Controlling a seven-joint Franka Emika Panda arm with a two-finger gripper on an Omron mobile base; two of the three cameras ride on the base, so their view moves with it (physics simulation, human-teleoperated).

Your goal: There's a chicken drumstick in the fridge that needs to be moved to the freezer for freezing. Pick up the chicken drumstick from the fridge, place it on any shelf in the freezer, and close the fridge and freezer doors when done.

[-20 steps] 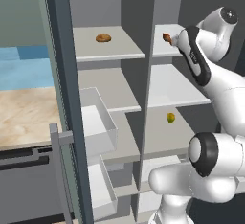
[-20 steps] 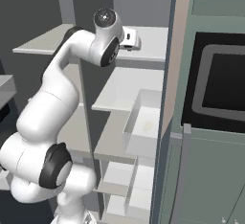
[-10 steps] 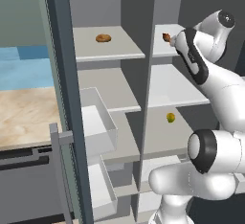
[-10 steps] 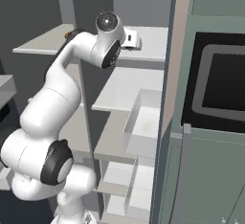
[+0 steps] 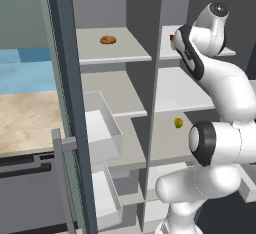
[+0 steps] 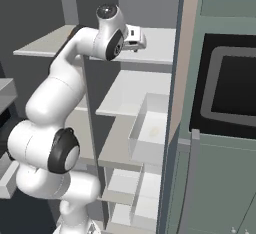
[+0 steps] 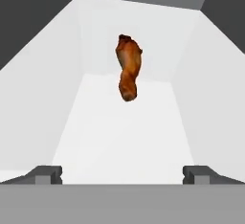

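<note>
The chicken drumstick [image 7: 128, 68], reddish-brown, lies on the white top shelf [image 7: 124, 137] of the fridge, straight ahead of my gripper [image 7: 122, 175]. The gripper is open, its fingertips [image 7: 46, 174] wide apart, short of the meat and not touching it. In the left base view a sliver of the drumstick [image 5: 172, 37] shows behind my forearm. In the right base view the gripper [image 6: 141, 41] reaches in over that top shelf. The freezer door [image 5: 65, 103] and the fridge door [image 6: 176, 103] both stand open.
A golden-brown bun [image 5: 107, 40] sits on the freezer's top shelf, and a small yellow-green fruit [image 5: 177, 123] on a lower fridge shelf. Clear bins [image 5: 102, 128] jut out of the freezer half. A pale green cabinet with a black oven panel [image 6: 232, 88] stands right of the fridge door.
My hand has edged further in over the top fridge shelf toward the drumstick, covering more of it in the left base view. The jaws stayed open.
</note>
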